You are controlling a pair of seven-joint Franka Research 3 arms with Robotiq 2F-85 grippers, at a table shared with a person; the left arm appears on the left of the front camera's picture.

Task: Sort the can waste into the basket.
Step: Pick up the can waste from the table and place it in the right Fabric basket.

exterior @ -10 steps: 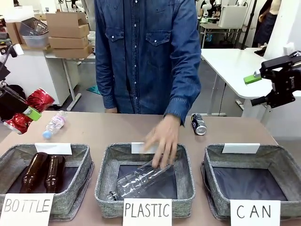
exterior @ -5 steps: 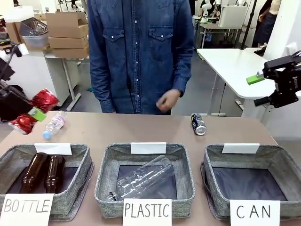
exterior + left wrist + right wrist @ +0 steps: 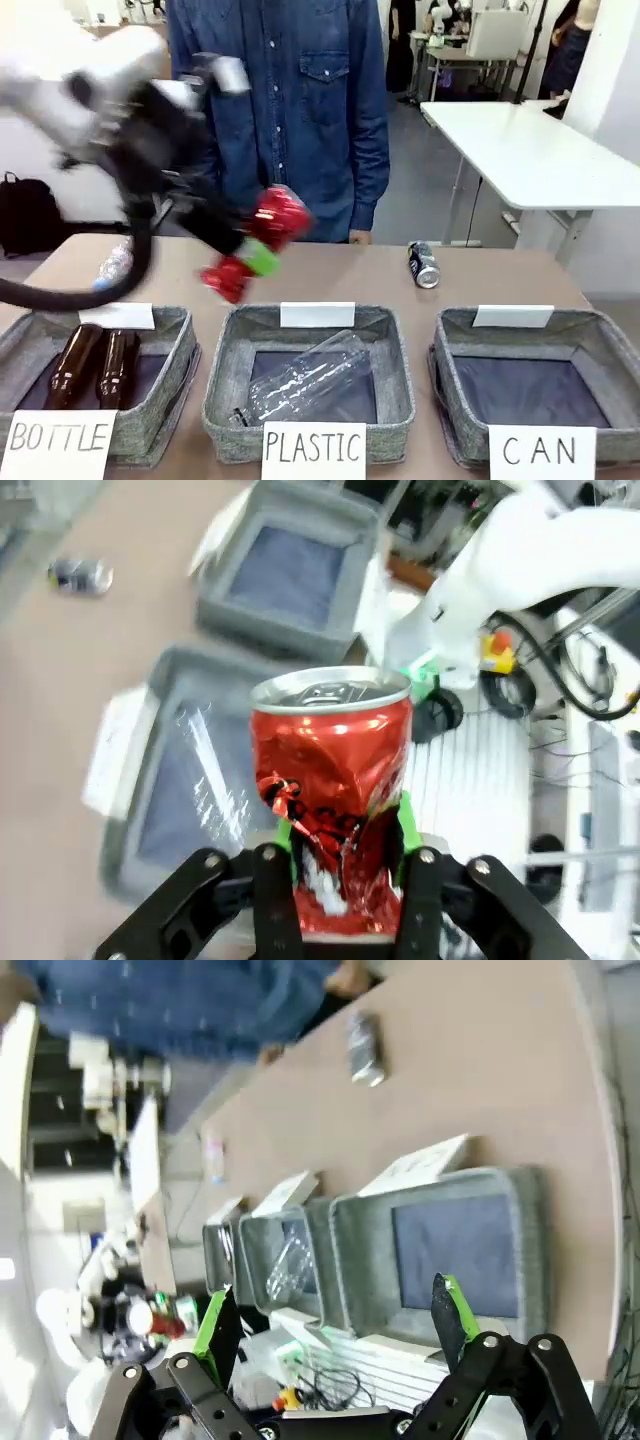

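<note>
Step in hand: carry. The left gripper (image 3: pixel 255 252) pinches red can (image 3: pixel 330 750), aloft well left of CAN basket (image 3: pixel 600 330); right gripper (image 3: pixel 335 1305) spread, empty. Next, likely: cross over basket, release.

The left arm (image 3: pixel 110 100) spanned the left and centre of the table (image 3: pixel 500 285). Its black cable (image 3: pixel 60 296) hung low over the far rim of the BOTTLE basket (image 3: pixel 170 350). The left gripper (image 3: pixel 252 252), clamped on the red can (image 3: pixel 281 215), occupied the space above the far rim of the PLASTIC basket (image 3: pixel 222 370), which held a clear bottle (image 3: pixel 305 382). The person (image 3: pixel 290 100) blocked the far centre edge. The dark can (image 3: pixel 423 264) lay at far right. The CAN basket (image 3: pixel 590 335), near right, was open to approach from above and from the left.
</note>
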